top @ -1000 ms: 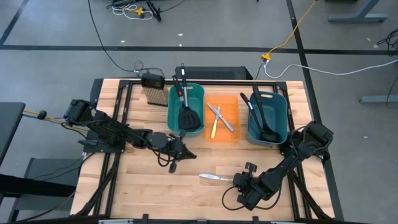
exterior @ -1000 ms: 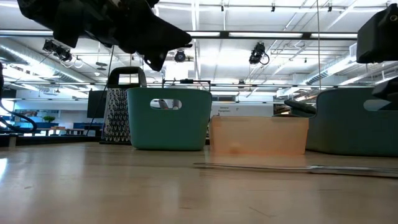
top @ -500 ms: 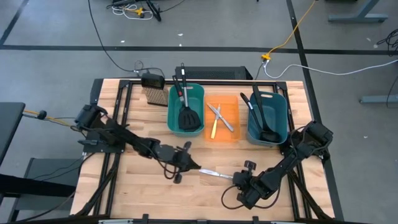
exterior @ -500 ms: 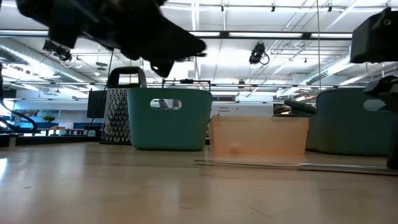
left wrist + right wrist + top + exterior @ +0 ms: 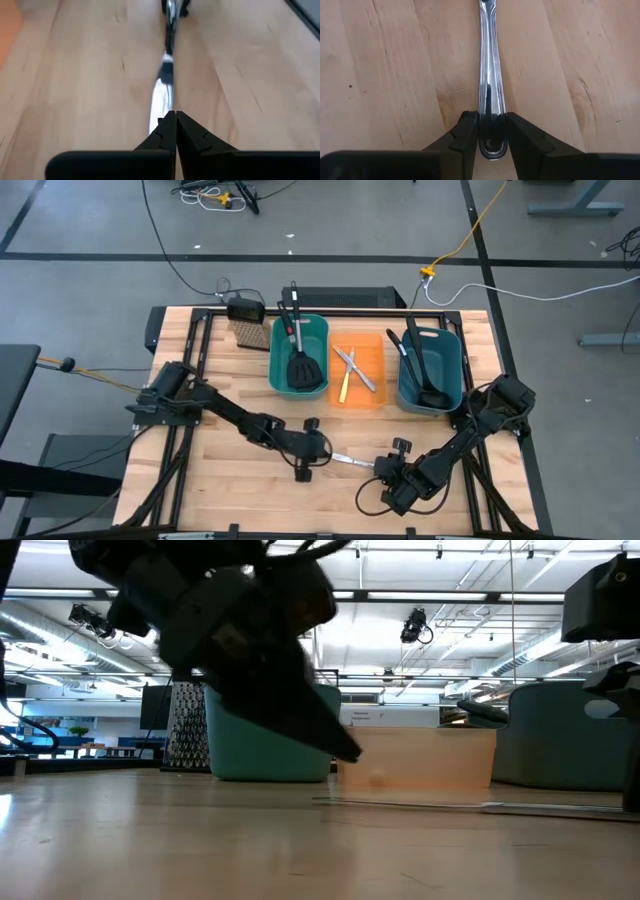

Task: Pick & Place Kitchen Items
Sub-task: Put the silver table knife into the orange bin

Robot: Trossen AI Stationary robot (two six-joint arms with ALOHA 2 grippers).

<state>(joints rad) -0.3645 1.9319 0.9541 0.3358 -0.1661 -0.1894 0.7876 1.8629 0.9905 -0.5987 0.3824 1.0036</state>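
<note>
A slim silver table knife (image 5: 352, 460) lies flat on the pale wooden slatted table (image 5: 230, 490), near the front edge and a little right of centre, with both arms at its two ends. Behind it three bins stand in a row. The left teal plastic bin (image 5: 299, 356) holds two black slotted spatulas (image 5: 301, 363). The low orange plastic tray (image 5: 358, 370) in the middle holds a silver knife crossed with a yellow-handled knife (image 5: 344, 388). The right teal plastic bin (image 5: 431, 368) holds long black ladles (image 5: 422, 372). A steel box grater with a black handle (image 5: 247, 324) stands at the back, left of the bins.

The left arm stretches from the table's left side, and the left gripper (image 5: 322, 453) comes down at the knife's blade end; in the left wrist view its dark fingers (image 5: 176, 134) are pressed together with their tips at the blade (image 5: 161, 97). The right gripper (image 5: 384, 466) sits at the handle end, and in the right wrist view its two fingers (image 5: 465, 131) pinch the rounded end of the knife's handle (image 5: 491, 85) between them, low on the wood.
</note>
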